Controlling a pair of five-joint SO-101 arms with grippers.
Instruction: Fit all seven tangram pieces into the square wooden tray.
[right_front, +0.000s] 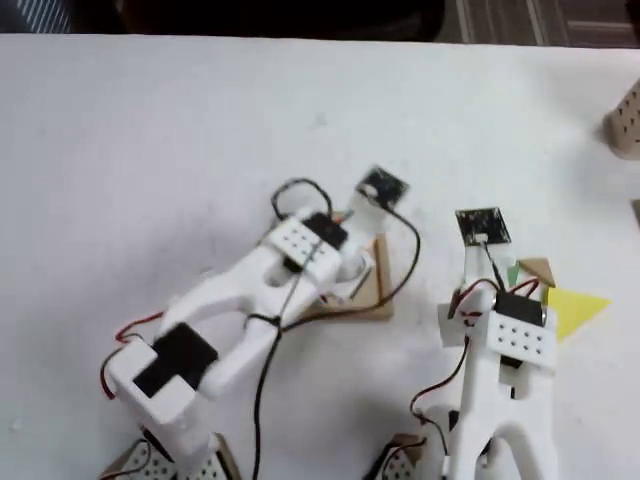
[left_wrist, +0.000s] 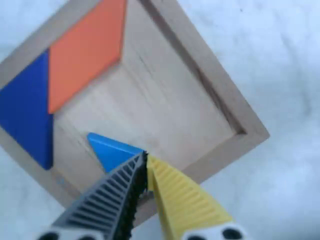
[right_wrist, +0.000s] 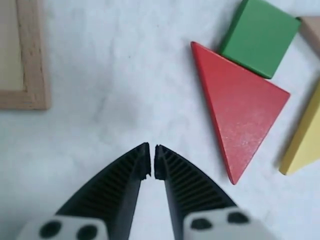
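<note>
Well, left end effector (left_wrist: 145, 157) closed over light-blue triangle (left_wrist: 110, 149), right end effector (right_wrist: 152, 152) closed, empty.

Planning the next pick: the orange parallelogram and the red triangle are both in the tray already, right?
No. The orange parallelogram is in the tray, but the red triangle lies on the table outside it, beside the green square, as the right wrist view shows.

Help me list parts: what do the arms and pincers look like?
The left arm and right arm are white plastic with black motor blocks, red and black cables. The left pincer has one grey, one yellow ribbed finger; the right pincer, two black.
</note>
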